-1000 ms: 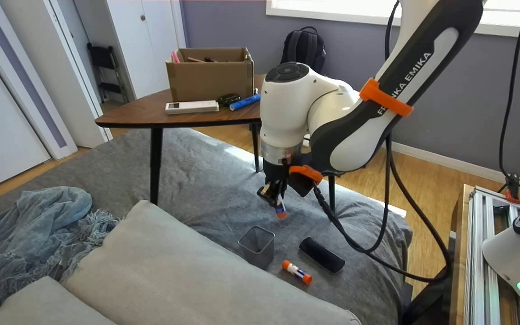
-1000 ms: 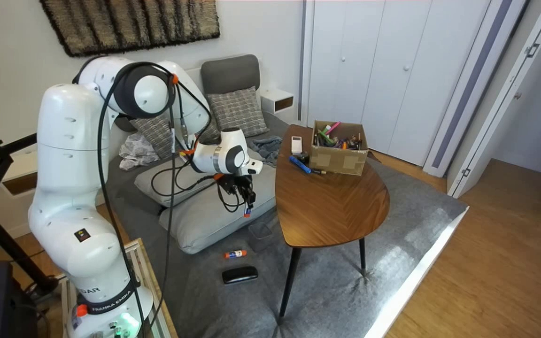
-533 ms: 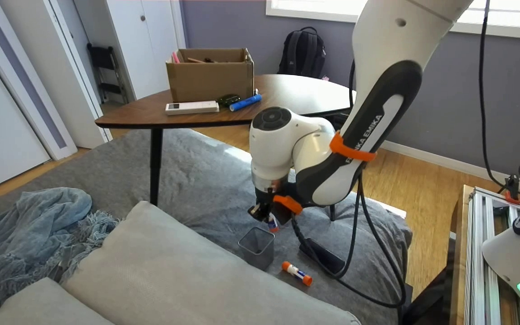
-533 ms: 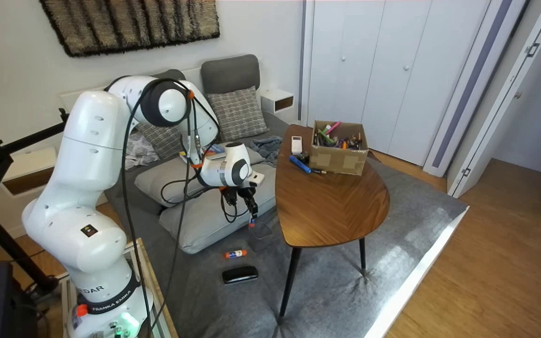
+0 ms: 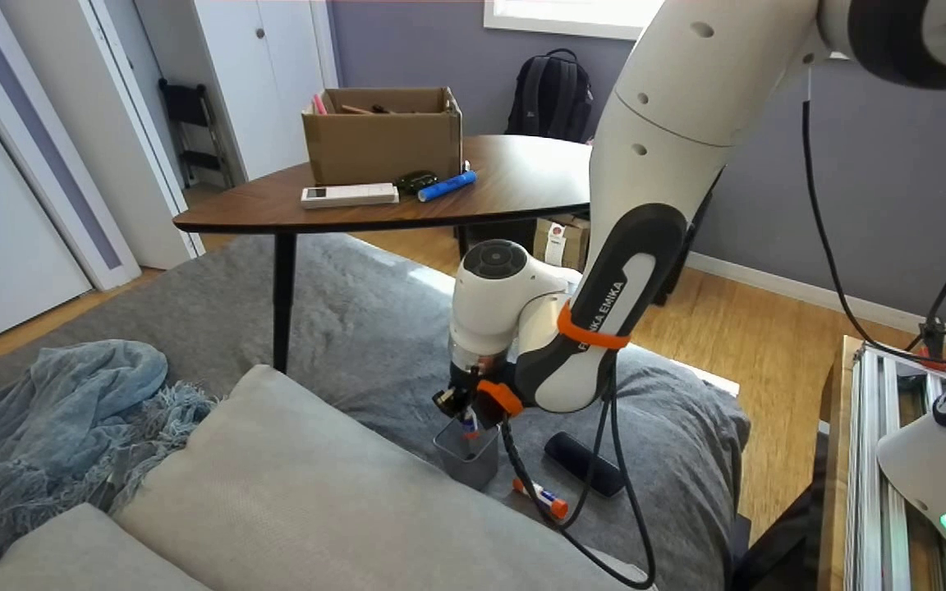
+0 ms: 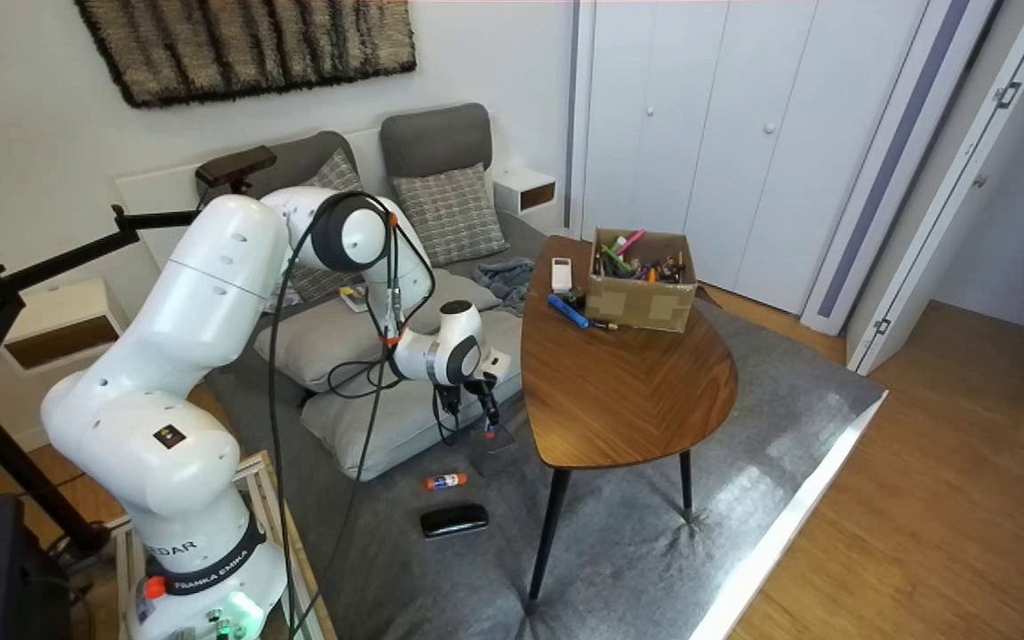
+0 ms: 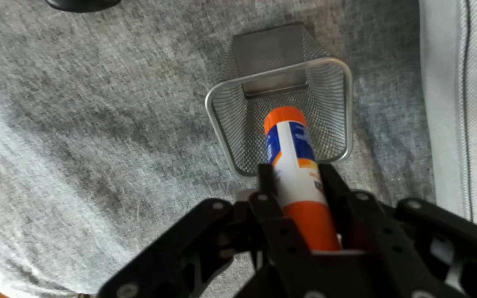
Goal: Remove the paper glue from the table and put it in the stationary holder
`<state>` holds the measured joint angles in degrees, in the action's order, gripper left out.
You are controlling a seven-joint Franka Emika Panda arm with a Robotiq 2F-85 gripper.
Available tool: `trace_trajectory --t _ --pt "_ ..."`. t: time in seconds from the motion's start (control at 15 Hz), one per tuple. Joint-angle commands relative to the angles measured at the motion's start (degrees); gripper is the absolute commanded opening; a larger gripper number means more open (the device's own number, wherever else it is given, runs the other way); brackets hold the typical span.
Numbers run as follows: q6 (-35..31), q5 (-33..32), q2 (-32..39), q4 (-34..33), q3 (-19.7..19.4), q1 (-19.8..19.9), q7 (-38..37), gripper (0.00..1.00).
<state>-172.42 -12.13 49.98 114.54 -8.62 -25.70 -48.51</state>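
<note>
While the claw [image 7: 296, 169] grips the glue stick [image 7: 298, 178], the stick's orange end points down at the mouth of a mesh holder [image 7: 327, 103]; depth vs. rim unclear. Let go off-centre, it cld catch the rim & poss. tip the holder, as rumpled grey cloth [image 7: 139, 124] prob. gives weak footing.

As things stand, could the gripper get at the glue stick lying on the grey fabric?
Probably not yet: the gripper is closed on a second glue stick, at the mesh holder. The lying glue stick shows uncovered in an exterior view, so it seems reachable once the gripper is free.
</note>
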Motion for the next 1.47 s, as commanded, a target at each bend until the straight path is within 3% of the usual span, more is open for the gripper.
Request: trace_trajectory --t 0.0,0.33,0.67,0.73,0.87,1.2,1.4 --pt "-2.41 5.86 5.08 -4.64 -0.42 -1.11 3.87 0.08" --pt "0.73 10.72 8.23 -8.00 2.50 0.65 10.29 0.08" --pt "4.37 13.43 10.43 -10.45 2.07 -0.18 13.14 0.08" --pt "5.26 13.68 10.66 -10.88 2.11 -0.08 13.43 0.56" --pt "6.45 13.96 10.68 -11.25 1.55 -0.29 13.18 0.63" --pt "6.34 14.23 7.21 -9.34 -0.06 -0.33 12.84 0.98" --pt "6.52 14.00 3.71 -6.94 -0.95 -0.66 12.97 1.00"
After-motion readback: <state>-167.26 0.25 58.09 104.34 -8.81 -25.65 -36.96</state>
